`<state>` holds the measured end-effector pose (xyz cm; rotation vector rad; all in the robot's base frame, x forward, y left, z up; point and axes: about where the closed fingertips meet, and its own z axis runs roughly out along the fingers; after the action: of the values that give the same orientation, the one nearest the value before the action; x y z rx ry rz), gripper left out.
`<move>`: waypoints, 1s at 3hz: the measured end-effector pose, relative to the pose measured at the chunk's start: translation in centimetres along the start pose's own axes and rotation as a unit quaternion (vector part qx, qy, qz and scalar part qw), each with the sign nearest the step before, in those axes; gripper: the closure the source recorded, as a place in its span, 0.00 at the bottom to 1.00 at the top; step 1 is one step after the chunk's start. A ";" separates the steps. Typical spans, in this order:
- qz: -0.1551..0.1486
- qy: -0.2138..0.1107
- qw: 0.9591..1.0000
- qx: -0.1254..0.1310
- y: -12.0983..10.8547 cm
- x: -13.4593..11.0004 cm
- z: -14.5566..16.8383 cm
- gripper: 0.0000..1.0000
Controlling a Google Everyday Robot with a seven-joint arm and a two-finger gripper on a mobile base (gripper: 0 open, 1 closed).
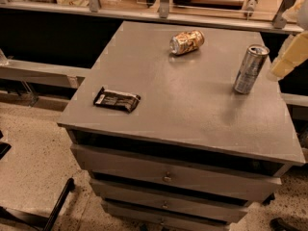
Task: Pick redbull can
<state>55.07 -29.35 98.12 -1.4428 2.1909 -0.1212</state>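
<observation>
Nearest: speckled beige floor [33, 148], then the front of a grey metal desk [183, 105] with three stacked drawers with small knobs [166, 177], all shut.

On the desk top, near-left: a flat black snack bar wrapper [117, 99], lying flat, well apart from everything else. Not a task item.

Mid-right: the tall slim silver-grey redbull can with darker diagonal panels [250, 69]. It stands upright near the desk's right edge, shiny top up, with nothing touching it. Being upright with open desk around it, it looks good for a side grasp around the body.

Just right of the can, at the frame edge: the pale cream-coloured gripper [288, 60], only partly in view. It hangs beside the can's upper half, close but apart, with no contact visible. The jaws are spread. It is probably staged there for a sideways approach, since the can sits on the arm's side of the desk.

Farther back, centre: a shorter crumpled orange-gold can [187, 42], lying on its side, well apart from the redbull can. It is a distractor and out of the likely approach path.

Farthest: a grey metal rail with upright posts [144, 14] along the desk's back edge.

Judgement: pre-grasp stage, can not yet held. Main risk is tipping the slim can with a sideways nudge.
</observation>
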 end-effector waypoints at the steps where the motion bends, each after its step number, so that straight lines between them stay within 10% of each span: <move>1: 0.042 -0.049 0.998 0.006 -2.3 -0.1 1.9 0.00; 3: 0.136 -0.105 0.985 -0.018 -3.7 0.8 6.9 0.18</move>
<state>61.03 -30.30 93.14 -1.1042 2.1972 0.1580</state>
